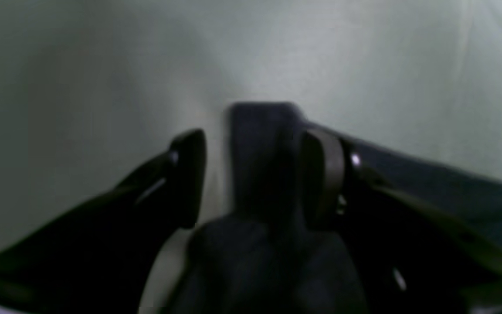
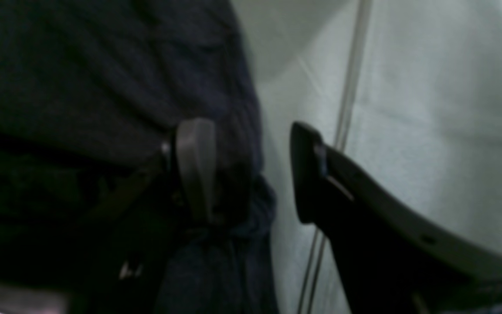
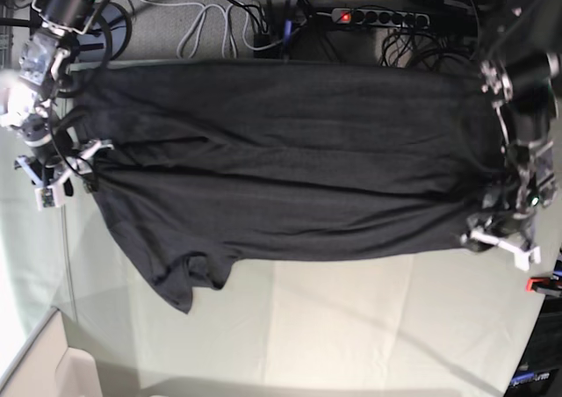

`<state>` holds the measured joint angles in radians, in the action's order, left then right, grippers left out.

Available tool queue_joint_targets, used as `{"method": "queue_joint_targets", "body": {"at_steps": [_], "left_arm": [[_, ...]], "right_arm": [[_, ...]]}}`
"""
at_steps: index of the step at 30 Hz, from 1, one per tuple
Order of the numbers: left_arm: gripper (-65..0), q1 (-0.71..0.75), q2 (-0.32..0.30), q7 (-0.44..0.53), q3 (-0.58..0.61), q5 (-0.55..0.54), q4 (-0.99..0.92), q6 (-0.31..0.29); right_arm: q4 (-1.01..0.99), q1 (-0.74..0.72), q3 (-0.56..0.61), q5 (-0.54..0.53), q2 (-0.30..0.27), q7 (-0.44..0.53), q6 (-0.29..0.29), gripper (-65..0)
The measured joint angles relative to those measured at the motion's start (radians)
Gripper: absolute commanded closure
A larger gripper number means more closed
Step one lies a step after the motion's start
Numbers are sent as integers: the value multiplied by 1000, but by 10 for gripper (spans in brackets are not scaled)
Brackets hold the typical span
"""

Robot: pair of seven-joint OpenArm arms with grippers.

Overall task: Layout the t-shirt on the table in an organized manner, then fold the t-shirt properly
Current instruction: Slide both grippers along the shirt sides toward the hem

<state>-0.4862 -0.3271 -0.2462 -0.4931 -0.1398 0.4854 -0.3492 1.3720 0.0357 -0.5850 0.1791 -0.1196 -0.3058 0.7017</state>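
Two grippers, left gripper [image 1: 251, 179] and right gripper [image 2: 251, 170], stand with jaws parted at opposite ends of the dark charcoal t-shirt [image 3: 281, 169], stretched wide across the table [image 3: 369, 327]. Only the base view shows one sleeve hanging forward.

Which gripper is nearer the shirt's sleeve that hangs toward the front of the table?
The right gripper. It sits at the t-shirt edge just above that sleeve; the left gripper is at the opposite end.
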Motion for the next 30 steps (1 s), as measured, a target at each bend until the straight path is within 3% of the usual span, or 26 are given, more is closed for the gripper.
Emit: {"method": "queue_joint_targets", "body": {"at_steps": [3,6,7,16,18,23,26,30], "left_arm": [[-336,-27,4,152,0,-7,-85,1],[-336,-15,5,205,0,-2,-164,4],[-336,-7,6,263,0,-3,-180,2],[-329,-18,-3,274,-1,-7,-222,1],[-270,-19,-1,273,-1,-6,-222,2],[-22,-18,2,259,0,-5,-221,5],[-7,-19,5,255,-1,-6,-217,6],[0,-34,7,248,0,-2,-218,8]], "right_arm": [[-13,1,-3,-1,-2,2,0,-285],[-41,1,-3,0,-2,0,0,-285],[-43,2,-3,1,-2,0,0,-285],[-40,1,-3,0,-2,3,0,-285],[-40,-12,-3,3,-2,0,-1,-285],[-41,-90,0,0,-15,0,0,-287],[-80,-163,-3,-2,-32,4,-2,-287],[-306,-320,63,5,-50,-5,-2,-288]]}}
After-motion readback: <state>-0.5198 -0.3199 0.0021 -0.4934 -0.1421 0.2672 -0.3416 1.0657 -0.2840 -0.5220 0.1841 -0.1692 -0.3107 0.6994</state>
